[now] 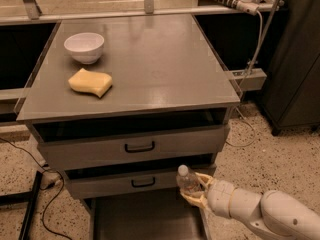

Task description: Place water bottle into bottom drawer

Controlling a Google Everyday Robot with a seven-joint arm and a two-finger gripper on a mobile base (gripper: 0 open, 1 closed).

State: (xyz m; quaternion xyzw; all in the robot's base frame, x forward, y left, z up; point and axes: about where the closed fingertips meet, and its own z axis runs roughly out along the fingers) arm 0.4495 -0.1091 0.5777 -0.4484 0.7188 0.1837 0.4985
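My gripper (194, 189) is clamped on the upright water bottle (187, 180), above the right side of the open bottom drawer (135, 216). A bowl (84, 46) and sponge (90, 82) sit on the cabinet top (160, 69).

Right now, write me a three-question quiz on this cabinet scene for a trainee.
1. True or false: the claw, low at the right front of the grey metal cabinet, is shut on the small clear plastic water bottle, which is upright by the right edge of the dark-floored bottom drawer.
2. What lies beside the round white bowl on the cabinet top? A. a yellow sponge; B. a red mug; C. a metal spoon.
3. How many grey drawer fronts with black handles show?

Key: 1 true; 2 A; 3 two.
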